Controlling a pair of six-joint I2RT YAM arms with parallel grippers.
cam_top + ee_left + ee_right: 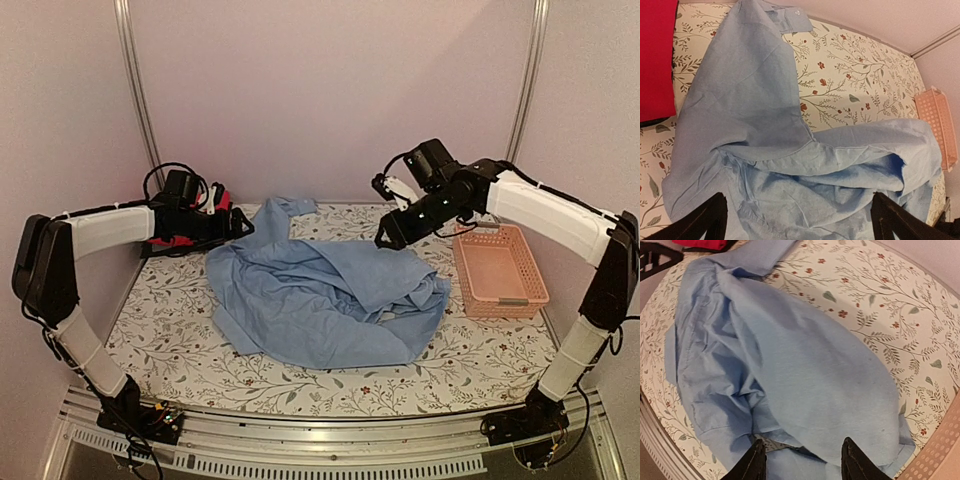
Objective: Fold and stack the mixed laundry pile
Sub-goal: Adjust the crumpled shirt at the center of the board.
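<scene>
The right hand (385, 238) moves high above the 2 o'clock edge of the light blue shirt (320, 295), its fingers (754, 464) partly spread with nothing between them. The left hand (240, 222) stands wide open and empty at the shirt's 10 o'clock edge, looking down on the cloth. The shirt lies crumpled across the middle of the floral-covered counter (170, 340). One strip ending in a buttoned band (795, 20) reaches toward 12 o'clock; I cannot tell whether that band is a cuff or the collar. The red garment (657, 55) sits at 10 o'clock beneath the left arm. A pink slatted basket (500, 268) stands at 3 o'clock.

The shirt looks light, thin and limp. It will probably sag, drag and bunch rather than keep a shape, and a pinch on a loose fold would likely lift only one layer. The better holds, I judge, are the firmer edges: the buttoned band, a seam or a hem. With one edge per hand, well apart, the cloth could be pulled flat.
</scene>
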